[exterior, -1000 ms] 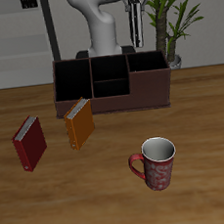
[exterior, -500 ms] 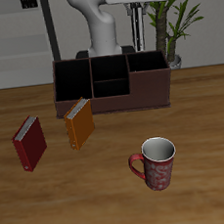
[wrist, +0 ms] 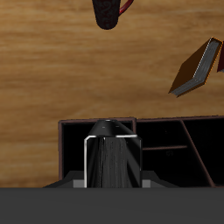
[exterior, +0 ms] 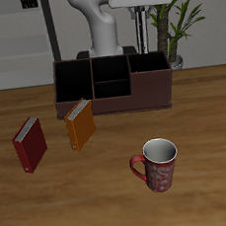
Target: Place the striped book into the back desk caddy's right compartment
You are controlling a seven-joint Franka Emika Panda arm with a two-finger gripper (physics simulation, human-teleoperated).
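Striped book [wrist: 112, 163] seemingly pinched in gripper [exterior: 136, 25], above back desk caddy [exterior: 152, 90]'s right compartment [exterior: 148, 62]

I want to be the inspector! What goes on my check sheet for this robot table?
Surface: wooden table, nothing spilled.
Job's things: the striped book hangs upright in the air over the back desk caddy, above its right compartment, not yet inside.
Clutter: red book and orange book propped up in front of the caddy; red patterned mug nearer the table's front edge.
Grippers: the gripper is high above the caddy, and its jaws seem closed on the striped book.
Cables: nothing seen.
Surroundings: potted plant behind the caddy.
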